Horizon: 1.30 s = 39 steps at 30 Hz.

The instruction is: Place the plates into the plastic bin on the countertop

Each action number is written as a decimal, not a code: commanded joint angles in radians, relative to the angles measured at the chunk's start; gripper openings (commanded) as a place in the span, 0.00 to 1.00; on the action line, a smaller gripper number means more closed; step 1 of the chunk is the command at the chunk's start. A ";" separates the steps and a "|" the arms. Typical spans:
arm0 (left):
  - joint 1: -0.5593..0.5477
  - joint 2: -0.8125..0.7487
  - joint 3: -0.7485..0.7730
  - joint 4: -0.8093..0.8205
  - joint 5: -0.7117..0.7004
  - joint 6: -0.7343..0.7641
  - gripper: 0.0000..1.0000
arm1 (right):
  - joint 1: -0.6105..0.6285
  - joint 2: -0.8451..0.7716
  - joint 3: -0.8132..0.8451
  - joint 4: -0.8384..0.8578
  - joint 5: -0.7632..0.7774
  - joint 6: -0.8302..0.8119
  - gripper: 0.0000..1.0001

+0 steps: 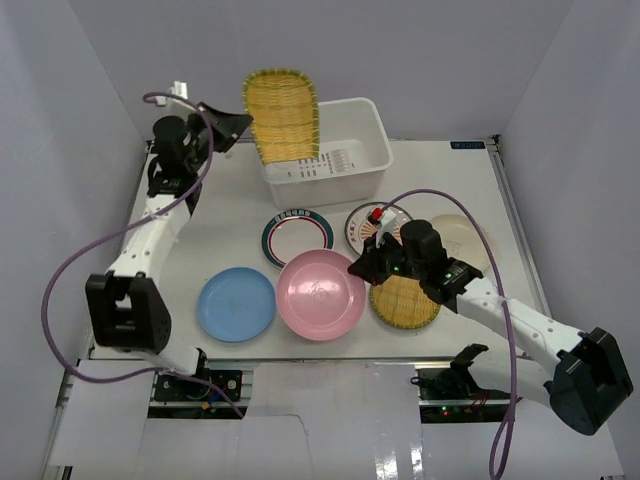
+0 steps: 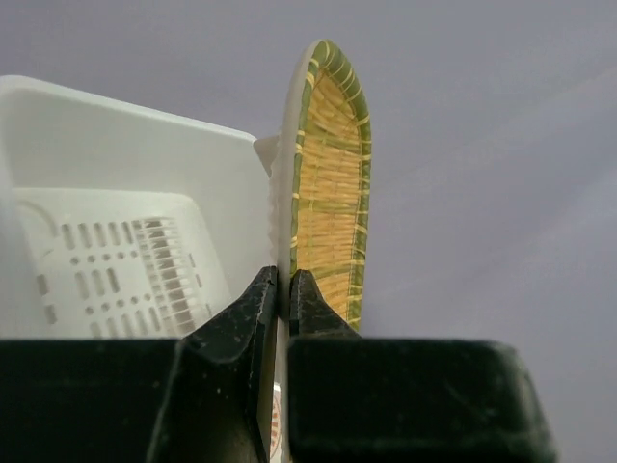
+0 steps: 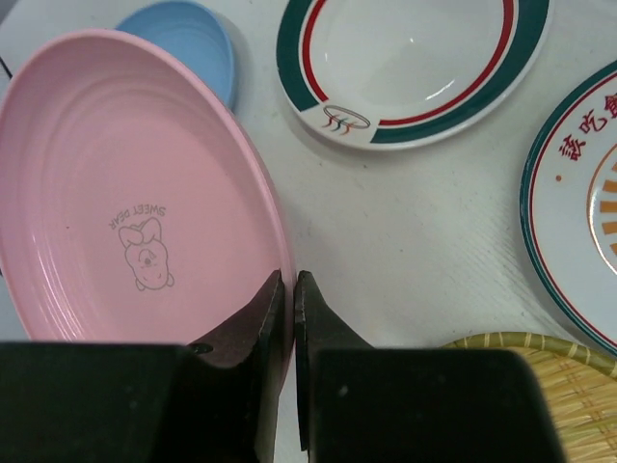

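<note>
Yellow plate (image 2: 333,183) is hanging edge-on, clamped by left gripper (image 2: 282,289), to slot into the bin (image 2: 125,145); right gripper (image 3: 289,289) is pinching pink plate (image 3: 125,193).

The raised yellow plate (image 1: 282,112), tilted in the left pincer (image 1: 236,124), stands over the left half of the plastic bin (image 1: 378,150) and blocks entry there. The bin's right half lies open from above. Bare table (image 1: 445,178) runs right of the bin, and a bare strip lies between the bin and the green-red rimmed plate (image 1: 298,237). Nearer, the blue plate (image 1: 236,304), pink plate (image 1: 320,295), second yellow plate (image 1: 404,302), sunburst plate (image 1: 362,232) and cream plate (image 1: 468,232) crowd together with slim gaps. The right arm (image 1: 500,310) crosses the second yellow plate, its pincer (image 1: 358,268) clamped on the pink plate's rim.
</note>
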<state>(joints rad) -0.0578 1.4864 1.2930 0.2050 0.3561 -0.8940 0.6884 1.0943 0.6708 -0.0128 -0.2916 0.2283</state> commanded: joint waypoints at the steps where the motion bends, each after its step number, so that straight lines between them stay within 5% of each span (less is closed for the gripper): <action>1: -0.082 0.177 0.226 -0.042 -0.028 0.044 0.00 | 0.007 -0.094 -0.004 -0.021 0.000 0.034 0.08; 11: -0.143 0.719 0.799 -0.183 -0.022 0.086 0.00 | 0.005 -0.189 0.075 -0.085 0.055 0.026 0.08; 18: -0.143 0.871 0.864 -0.187 0.021 0.053 0.00 | -0.010 -0.142 0.239 -0.067 0.233 0.065 0.08; 20: -0.145 0.879 0.859 -0.184 0.038 0.047 0.11 | -0.038 -0.084 0.292 -0.050 0.282 0.063 0.08; 22: -0.143 0.865 0.850 -0.171 0.061 0.049 0.27 | -0.070 -0.007 0.375 -0.039 0.287 0.075 0.08; 23: -0.143 0.858 0.850 -0.168 0.070 0.052 0.43 | -0.110 0.019 0.401 -0.032 0.286 0.080 0.08; 29: -0.140 0.727 0.838 -0.200 0.103 0.124 0.75 | -0.271 0.231 0.581 0.074 0.261 0.141 0.08; 34: -0.097 0.446 0.613 -0.155 0.092 0.142 0.79 | -0.297 0.465 0.784 0.103 0.324 0.134 0.08; 39: -0.079 0.119 0.199 -0.246 -0.139 0.202 0.76 | -0.305 0.732 1.025 0.103 0.351 0.157 0.08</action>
<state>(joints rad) -0.1501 1.8118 1.6562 0.0067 0.3641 -0.7479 0.3862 1.7355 1.5551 0.0025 0.0208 0.3531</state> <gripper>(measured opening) 0.770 0.092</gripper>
